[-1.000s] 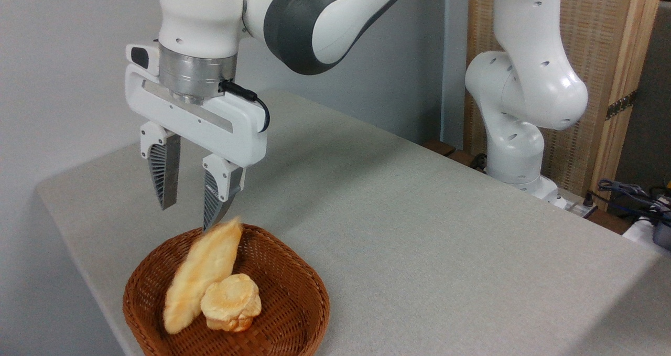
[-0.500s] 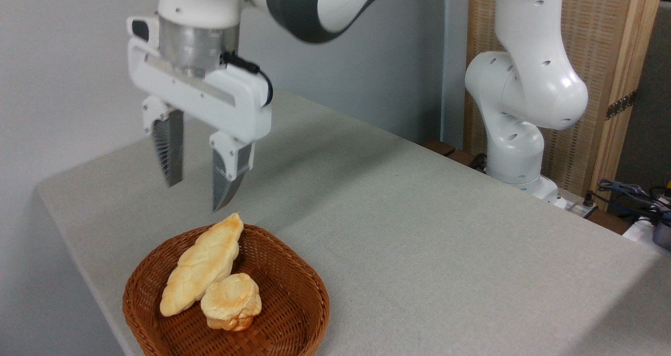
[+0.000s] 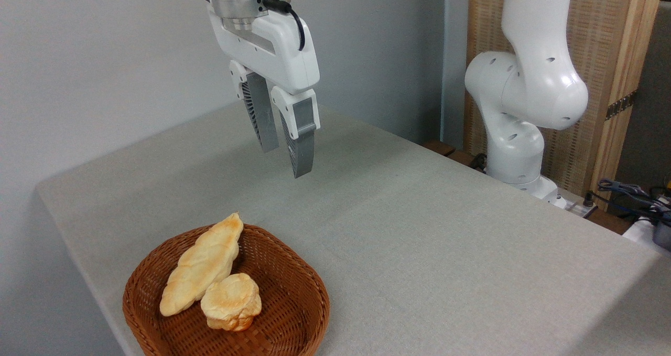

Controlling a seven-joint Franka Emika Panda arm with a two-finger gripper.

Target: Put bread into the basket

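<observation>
Already the bread (image 3: 202, 264) lies in the basket (image 3: 301, 288) against a small bun (image 3: 231, 301), so the empty gripper (image 3: 285, 157), fingers fully parted, should simply lift clear without disturbing either.

Hand (image 3: 285, 162) risen, shifted right, away from basket (image 3: 293, 282); bread (image 3: 202, 264) settled flat inside.
</observation>
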